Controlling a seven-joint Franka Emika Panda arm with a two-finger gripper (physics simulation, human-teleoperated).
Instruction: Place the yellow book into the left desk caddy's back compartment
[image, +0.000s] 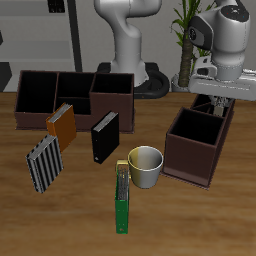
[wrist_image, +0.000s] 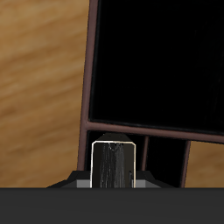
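A cream mug (image: 146, 165) is seen near the middle of the table (image: 200, 225). Just in front of it a green book (image: 122, 196) is laid. Behind the mug a black book (image: 104, 138) is found, then an orange-brown book (image: 61, 124), and a long dark box (image: 74, 95) farthest back; a grey striped book stands off to the left.

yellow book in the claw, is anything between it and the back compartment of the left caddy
Nothing visible blocks it. The thin pale yellow book, held in the claw, is already partly lowered into the dark maroon caddy, whose back compartment looks open and empty below.
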